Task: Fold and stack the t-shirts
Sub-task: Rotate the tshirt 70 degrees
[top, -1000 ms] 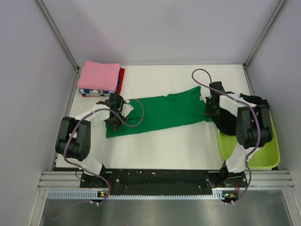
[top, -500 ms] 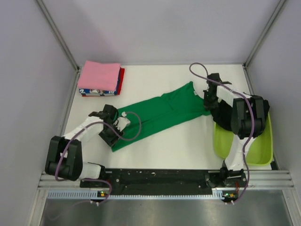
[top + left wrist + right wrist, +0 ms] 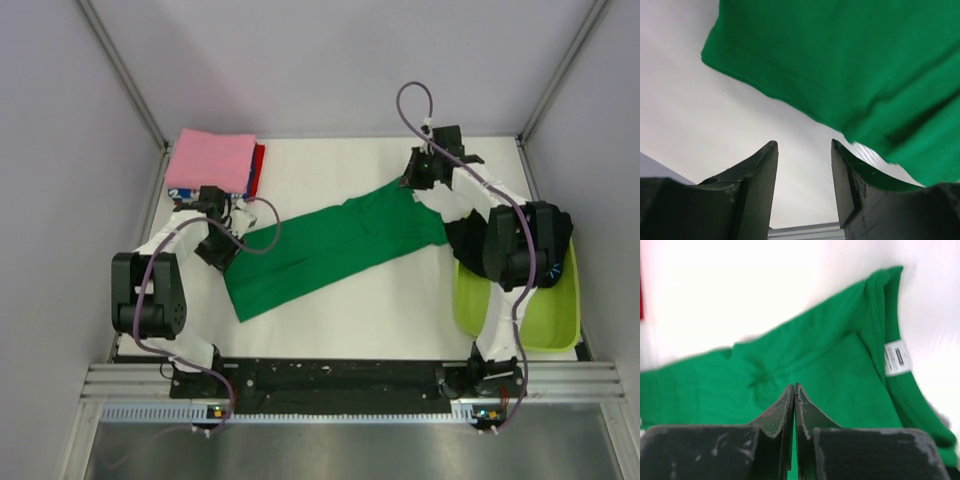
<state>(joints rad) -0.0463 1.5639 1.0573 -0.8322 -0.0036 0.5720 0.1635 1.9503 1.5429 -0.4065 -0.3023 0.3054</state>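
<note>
The bright green t-shirt (image 3: pixel 335 245) lies flat in a long diagonal band from near left to far right. My left gripper (image 3: pixel 220 252) is at its left end, open and empty; in the left wrist view (image 3: pixel 802 145) only white table shows between the fingers, with the green cloth (image 3: pixel 850 60) beyond. My right gripper (image 3: pixel 410 182) is over the shirt's far right end, near the collar. It is shut (image 3: pixel 795 386) with nothing between the fingers, above the green cloth (image 3: pixel 815 370) and its white label (image 3: pixel 897 357). The black t-shirt (image 3: pixel 470 240) hangs over the tub's edge. The folded pink tee (image 3: pixel 210 160) tops the red (image 3: pixel 259 170) and blue-white printed (image 3: pixel 195 198) ones.
The lime-green plastic tub (image 3: pixel 530 315) stands at the right, beside the right arm. Grey walls close in the white table (image 3: pixel 340 165) at the left, the right and the back. The folded stack sits in the far left corner.
The green shirt has been turned to lie more diagonally. My left gripper has moved up and left to the shirt's left end. My right gripper has moved toward the back.
</note>
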